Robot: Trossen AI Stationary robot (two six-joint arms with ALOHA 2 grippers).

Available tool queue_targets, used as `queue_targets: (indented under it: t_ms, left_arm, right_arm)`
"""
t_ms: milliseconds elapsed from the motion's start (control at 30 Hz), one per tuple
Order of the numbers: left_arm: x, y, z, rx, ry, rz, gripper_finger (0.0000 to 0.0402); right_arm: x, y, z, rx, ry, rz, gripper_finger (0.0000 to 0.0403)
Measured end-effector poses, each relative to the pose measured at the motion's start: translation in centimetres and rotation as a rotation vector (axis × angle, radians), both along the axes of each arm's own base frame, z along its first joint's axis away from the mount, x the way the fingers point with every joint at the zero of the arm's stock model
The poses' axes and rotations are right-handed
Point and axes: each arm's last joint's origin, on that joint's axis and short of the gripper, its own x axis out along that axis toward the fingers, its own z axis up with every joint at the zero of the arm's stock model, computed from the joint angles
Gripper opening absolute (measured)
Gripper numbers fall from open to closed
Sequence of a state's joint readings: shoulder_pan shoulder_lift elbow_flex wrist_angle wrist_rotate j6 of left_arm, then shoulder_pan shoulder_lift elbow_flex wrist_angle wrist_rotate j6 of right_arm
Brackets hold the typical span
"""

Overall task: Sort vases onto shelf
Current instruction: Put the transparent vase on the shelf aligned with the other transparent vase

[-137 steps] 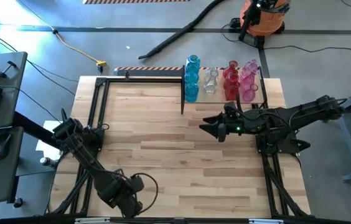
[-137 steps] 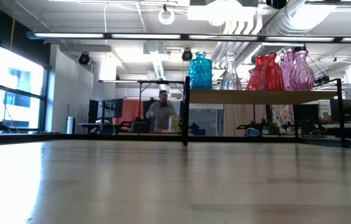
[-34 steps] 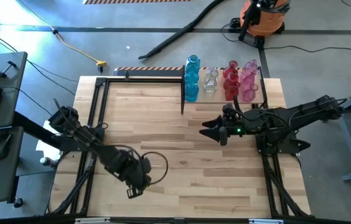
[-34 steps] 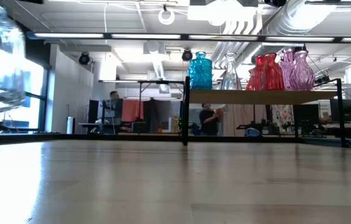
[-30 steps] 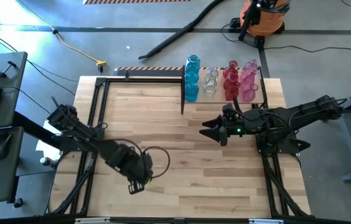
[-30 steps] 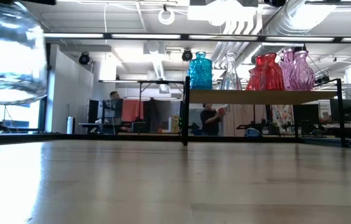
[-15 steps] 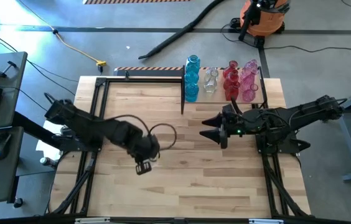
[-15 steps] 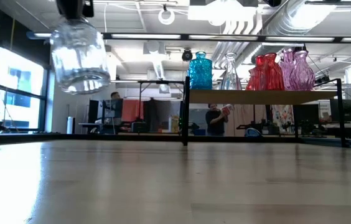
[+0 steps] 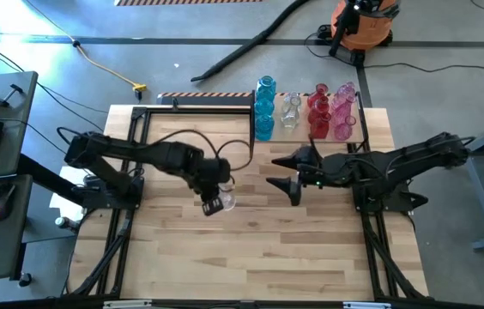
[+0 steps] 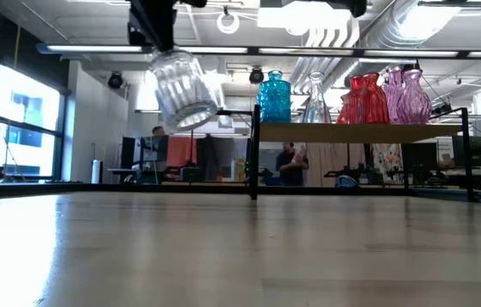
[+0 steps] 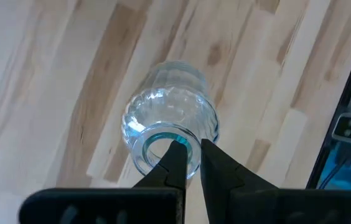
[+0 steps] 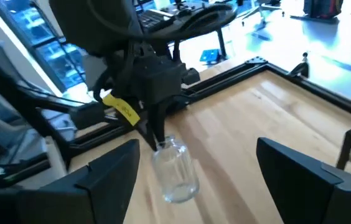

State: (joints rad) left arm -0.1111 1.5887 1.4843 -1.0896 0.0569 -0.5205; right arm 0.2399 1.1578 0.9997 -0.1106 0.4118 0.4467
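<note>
Above mid-desk [image 9: 251, 249], left claw [image 9: 210, 204] clamped on clear vase [image 9: 224, 202] rim, held tilted off the wood. At three o'clock, right claw [image 9: 283, 172] spread apart. Shelf [image 9: 362, 129] at one o'clock.

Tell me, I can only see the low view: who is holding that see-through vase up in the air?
Observer: The left arm. In the high view it holds the clear vase over the middle of the table.
Operator: How does it hold it?
Observer: The left wrist view shows the left jaws pinching the rim of the vase's mouth.
Operator: Where's the other arm?
Observer: The right jaws hang near the shelf, open wide and facing the vase.
</note>
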Motion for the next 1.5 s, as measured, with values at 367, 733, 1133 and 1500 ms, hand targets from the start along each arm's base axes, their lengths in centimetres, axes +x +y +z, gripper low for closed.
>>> queue_targets:
  t_ms: [367, 733, 1133, 1500]
  left_arm:
    - [1.6, 2.7, 1.4, -0.027, -0.168, 0.084, 0.0012]
    - [2.1, 3.7, 4.1, -0.022, -0.286, 0.116, 0.0012]
    - [2.2, 3.6, 4.5, -0.039, -0.309, 0.114, 0.0012]
    - [2.4, 3.4, 4.8, -0.049, -0.341, 0.104, 0.0012]
  right_arm:
    - [2.8, -1.2, -1.6, -0.122, 0.032, 0.006, 0.0304]
    - [4.7, -0.9, -3.7, -0.137, 0.091, 0.055, 0.0304]
    - [5.4, -0.8, -4.5, -0.131, 0.115, 0.076, 0.0304]
    - [5.8, -1.8, -5.0, -0.065, 0.123, 0.096, 0.0304]
